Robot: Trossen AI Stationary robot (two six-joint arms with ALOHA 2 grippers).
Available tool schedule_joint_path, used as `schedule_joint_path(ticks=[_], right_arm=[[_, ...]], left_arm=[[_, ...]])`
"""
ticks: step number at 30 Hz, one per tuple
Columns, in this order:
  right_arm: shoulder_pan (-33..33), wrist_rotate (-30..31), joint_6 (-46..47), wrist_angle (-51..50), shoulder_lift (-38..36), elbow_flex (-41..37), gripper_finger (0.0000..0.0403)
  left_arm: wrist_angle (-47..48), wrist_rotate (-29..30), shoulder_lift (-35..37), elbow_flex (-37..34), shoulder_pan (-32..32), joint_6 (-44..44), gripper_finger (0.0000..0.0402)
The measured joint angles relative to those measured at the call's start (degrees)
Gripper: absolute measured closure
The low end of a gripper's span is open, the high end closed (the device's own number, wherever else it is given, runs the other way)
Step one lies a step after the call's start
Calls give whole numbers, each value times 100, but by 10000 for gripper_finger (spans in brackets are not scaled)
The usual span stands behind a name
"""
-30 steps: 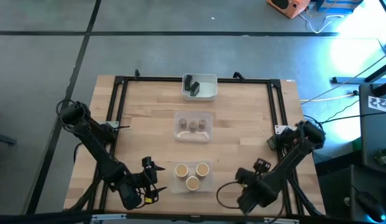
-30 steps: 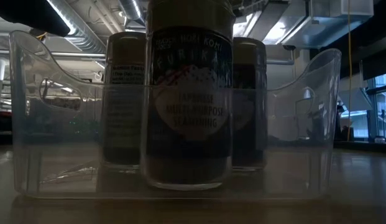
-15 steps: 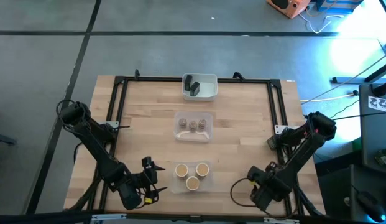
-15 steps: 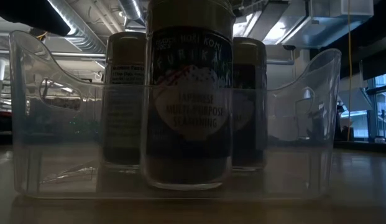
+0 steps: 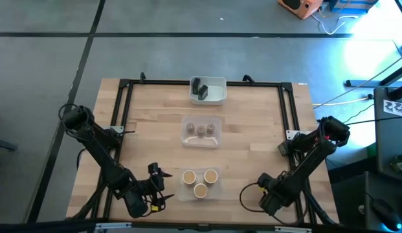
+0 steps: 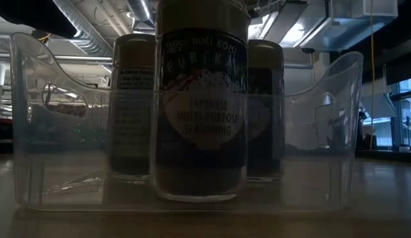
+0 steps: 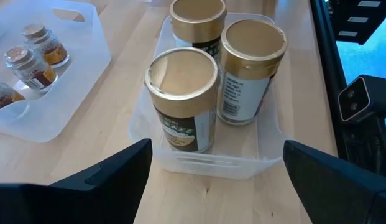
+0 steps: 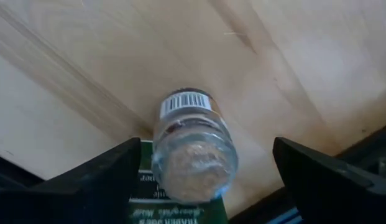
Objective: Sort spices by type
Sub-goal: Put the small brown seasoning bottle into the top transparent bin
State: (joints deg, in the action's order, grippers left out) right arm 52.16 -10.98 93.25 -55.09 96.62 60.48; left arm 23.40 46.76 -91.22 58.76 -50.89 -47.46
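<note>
Three tan-topped jars (image 5: 199,183) stand in a clear tray (image 7: 208,167) near the table's near edge. Three small round jars (image 5: 201,130) sit in a clear tray at mid table. Dark blocky containers (image 5: 200,88) lie in a white tray at the far edge. My left gripper (image 7: 215,155) is open, just left of the near tray, and points at it (image 5: 158,188). My right gripper (image 5: 268,200) is open near the table's near right corner. Its fingers stand wide on either side of a small glass jar (image 8: 193,155) with a barcode, seen end-on. That jar is hidden in the high view.
A black metal frame (image 5: 123,87) runs around the table top. The low view is filled by the near clear tray (image 6: 33,132) and its tall jars (image 6: 202,112). Bare wood (image 5: 252,123) lies between the trays and the right rail. A green label (image 8: 174,208) shows under the small jar.
My right arm has swung, carrying its gripper a little toward the table's right and near edge. The left arm and all the trays have kept still.
</note>
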Motion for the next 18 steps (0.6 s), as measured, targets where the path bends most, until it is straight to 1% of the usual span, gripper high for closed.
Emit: schedule_joint_path(ticks=[2,5,9,12,15,18], right_arm=[[0,32,-9,160,0,-79,46],[0,48,-31,301,1,-153,72],[-2,22,-44,294,0,-216,125],[-2,17,-62,271,2,-220,172],[-7,29,-241,275,0,-216,213],[-7,70,-402,266,3,-188,214]], left_arm=[[0,0,0,0,0,7,57],[0,0,0,0,7,36,57],[0,0,0,0,7,53,57],[2,0,0,0,4,56,57],[1,0,0,0,7,115,57],[2,0,0,0,7,116,57]])
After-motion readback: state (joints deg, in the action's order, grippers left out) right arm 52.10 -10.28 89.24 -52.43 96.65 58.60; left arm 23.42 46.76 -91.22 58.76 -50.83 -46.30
